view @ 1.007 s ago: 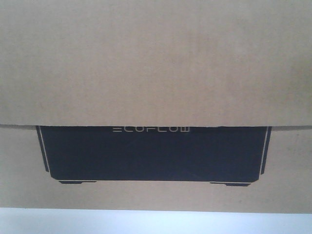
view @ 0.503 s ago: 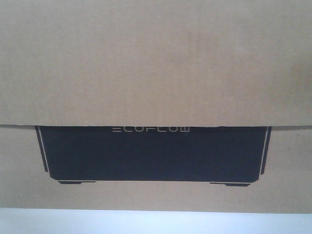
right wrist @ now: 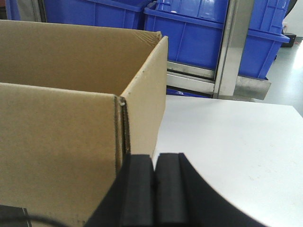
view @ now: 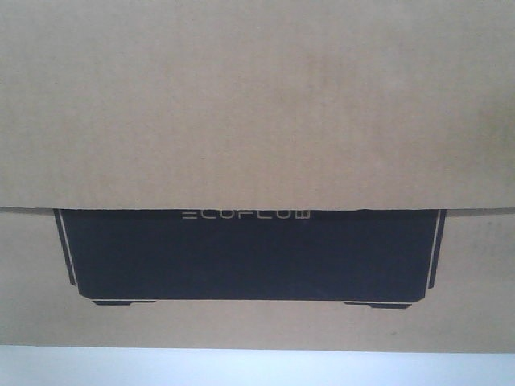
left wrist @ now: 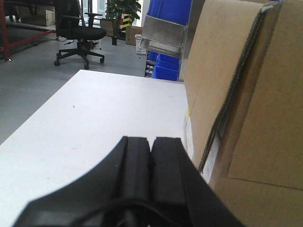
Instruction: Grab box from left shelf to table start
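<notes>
The ECOFLOW carton (view: 257, 161) stands on the white bench (view: 257, 366), its black printed panel showing in the lower middle of the front view and its long axis running from 9 to 3 o'clock across the robot. It lies between the two arms. In the left wrist view its end wall rises at about 2 o'clock from the left gripper (left wrist: 150, 156), just beside it; in the right wrist view its other end and open flap sit at about 10 o'clock from the right gripper (right wrist: 155, 175), equally close. Neither arm looks clearly nearer. Both pairs of jaws are pressed together with nothing between them, so each arm appears to bear on an end wall rather than pinch it, though actual contact is not visible. Beyond the carton, at 12 o'clock, the left shelf (left wrist: 163, 34) carries blue bins (right wrist: 208, 33).
</notes>
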Robot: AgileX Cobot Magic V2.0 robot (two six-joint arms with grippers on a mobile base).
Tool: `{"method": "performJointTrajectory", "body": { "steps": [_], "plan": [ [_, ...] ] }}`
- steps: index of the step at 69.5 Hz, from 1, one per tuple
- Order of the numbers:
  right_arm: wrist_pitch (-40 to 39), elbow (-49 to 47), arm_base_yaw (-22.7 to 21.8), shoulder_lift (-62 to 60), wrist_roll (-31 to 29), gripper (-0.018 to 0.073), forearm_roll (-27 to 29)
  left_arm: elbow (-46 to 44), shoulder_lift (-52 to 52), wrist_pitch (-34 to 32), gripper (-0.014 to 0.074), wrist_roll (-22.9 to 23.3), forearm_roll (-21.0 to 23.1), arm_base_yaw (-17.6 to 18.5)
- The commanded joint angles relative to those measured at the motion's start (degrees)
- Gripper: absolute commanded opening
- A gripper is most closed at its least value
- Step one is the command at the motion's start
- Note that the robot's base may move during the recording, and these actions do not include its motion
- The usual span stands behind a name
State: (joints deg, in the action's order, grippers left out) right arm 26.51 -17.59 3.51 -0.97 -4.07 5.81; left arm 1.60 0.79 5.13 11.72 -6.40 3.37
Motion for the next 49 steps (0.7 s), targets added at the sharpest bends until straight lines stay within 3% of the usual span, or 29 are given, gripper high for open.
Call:
{"method": "performJointTrajectory", "body": {
  "steps": [1,10,49],
  "plan": [
    [-5.46,-1.53,0.23,0.72,-0.09,0.0058,-0.31,0.00,0.52,-5.61,-0.0095,-1.22,0.69,0.03],
    [-5.46,-1.53,0.23,0.72,-0.09,0.0058,-0.31,0.00,0.42,-5.61,-0.0095,-10.17,8.62,-0.08],
    [-5.46,-1.53,0.23,0.72,-0.09,0.0058,-0.31,0.00,0.42,-5.13,-0.0095,-10.18,9.27,-0.08]
  ]
}}
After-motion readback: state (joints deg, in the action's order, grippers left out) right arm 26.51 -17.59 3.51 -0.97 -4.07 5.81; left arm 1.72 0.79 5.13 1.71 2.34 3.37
